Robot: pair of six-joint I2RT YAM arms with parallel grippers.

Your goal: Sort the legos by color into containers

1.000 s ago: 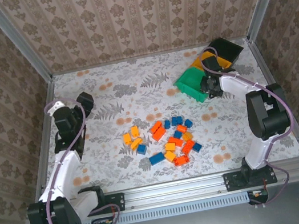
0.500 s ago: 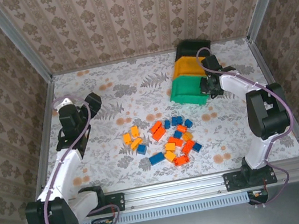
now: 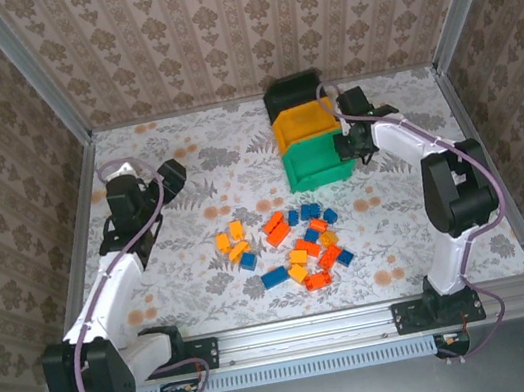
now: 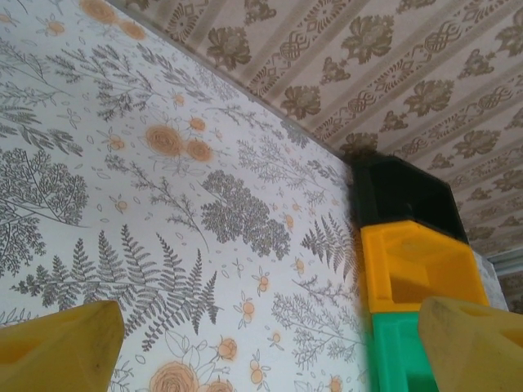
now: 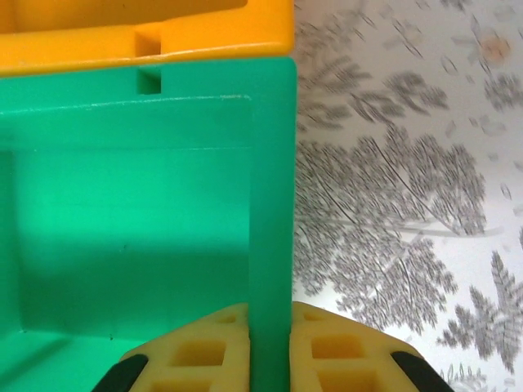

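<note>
Look: right gripper point(image 5: 270, 347) pinches the green bin point(image 5: 270, 163) wall; left gripper point(image 3: 170, 176) hangs jaws apart, off from the legos point(image 3: 291, 247).

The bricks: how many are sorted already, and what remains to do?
Done: none look sorted; the bricks lie mixed on the table. In hand: the right gripper is shut on the green bin's wall, with the yellow bin and black bin touching in a row beyond it; the left gripper is open. Left: sorting every brick.

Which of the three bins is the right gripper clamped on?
The green bin: its side wall sits between the right gripper's fingers. The yellow-orange bin and black bin lie beyond it, ungripped.
</note>
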